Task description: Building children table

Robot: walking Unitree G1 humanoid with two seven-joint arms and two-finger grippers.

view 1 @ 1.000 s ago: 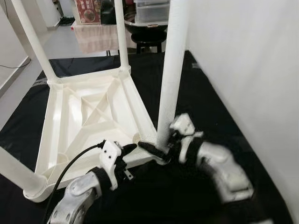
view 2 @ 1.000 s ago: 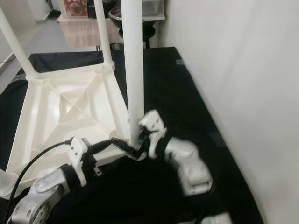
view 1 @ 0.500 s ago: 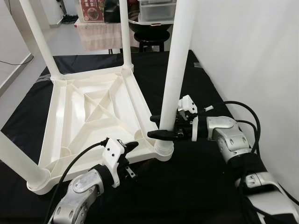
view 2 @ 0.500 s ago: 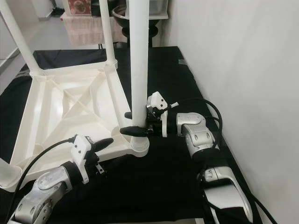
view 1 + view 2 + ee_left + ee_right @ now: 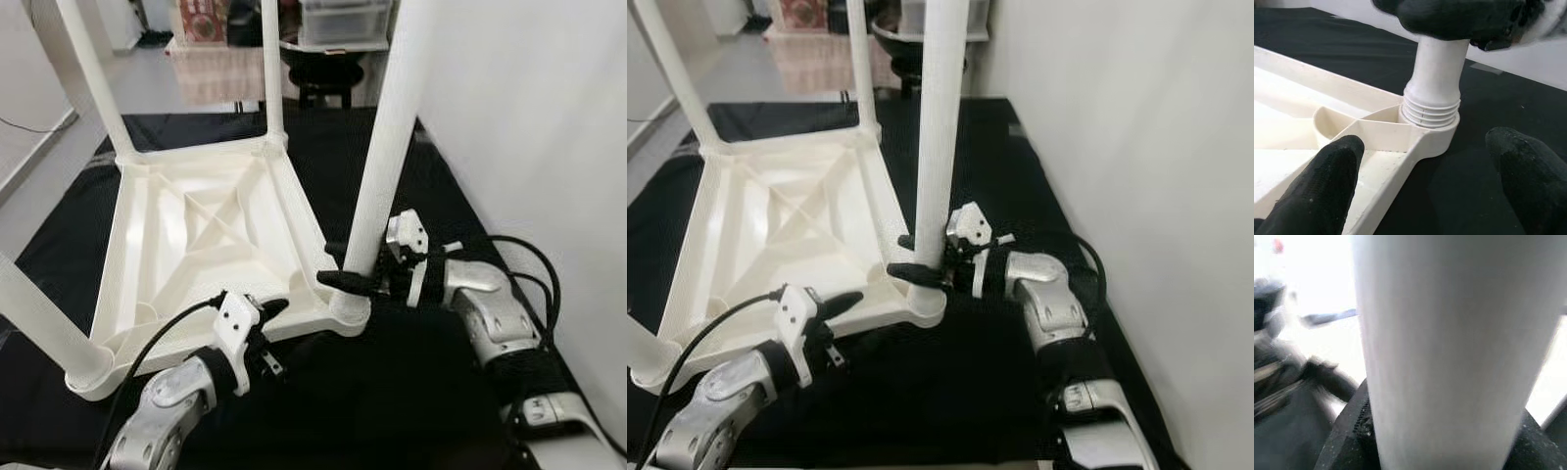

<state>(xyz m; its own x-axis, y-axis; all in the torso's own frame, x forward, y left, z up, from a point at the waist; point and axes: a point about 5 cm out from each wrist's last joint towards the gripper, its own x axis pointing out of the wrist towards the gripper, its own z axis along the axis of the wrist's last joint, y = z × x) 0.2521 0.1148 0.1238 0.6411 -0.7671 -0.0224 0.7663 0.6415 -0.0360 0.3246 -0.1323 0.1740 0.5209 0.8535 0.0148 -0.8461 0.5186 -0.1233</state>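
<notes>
The upturned table lies on the black mat. The right claw clenches the near leg just above its threaded socket. The left claw waits released beside that corner. The plastic looks light, stiff and slippery (grip low).
</notes>
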